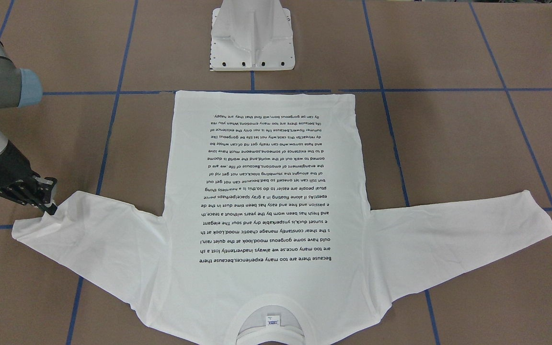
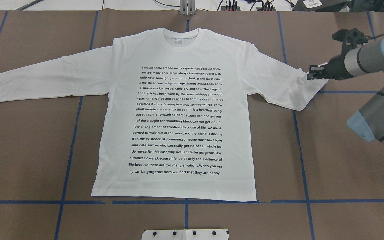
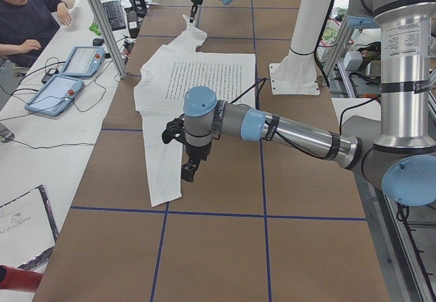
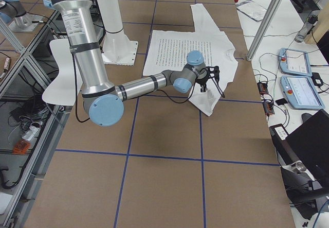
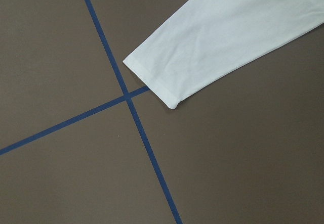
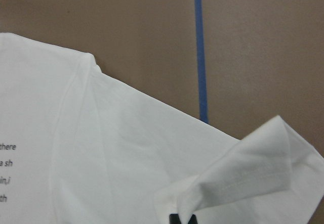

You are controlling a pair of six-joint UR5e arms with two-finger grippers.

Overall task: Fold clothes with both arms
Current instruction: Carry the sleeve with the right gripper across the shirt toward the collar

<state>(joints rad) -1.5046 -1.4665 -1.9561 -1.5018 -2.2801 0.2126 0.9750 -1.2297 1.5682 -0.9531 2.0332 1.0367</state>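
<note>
The white long-sleeved T-shirt (image 2: 118, 100) lies flat on the brown table, black text up, collar (image 2: 181, 40) away from the robot. My right gripper (image 2: 312, 75) is shut on the cuff of the sleeve on my right. That cuff (image 6: 253, 168) is lifted and doubled over the sleeve. The front-facing view has the same gripper (image 1: 48, 205) at the sleeve end. The other sleeve is stretched out flat, its cuff (image 5: 152, 80) beside a blue tape cross. My left gripper (image 3: 189, 172) hangs high above that sleeve. It shows only in the exterior left view, and it is open.
The white pedestal base (image 1: 252, 38) stands behind the shirt's hem. Blue tape lines (image 2: 185, 201) grid the table. A person (image 3: 27, 16) sits at a side bench with teach pendants (image 3: 65, 80). Aluminium frame posts (image 3: 102, 22) stand at the table's long edge.
</note>
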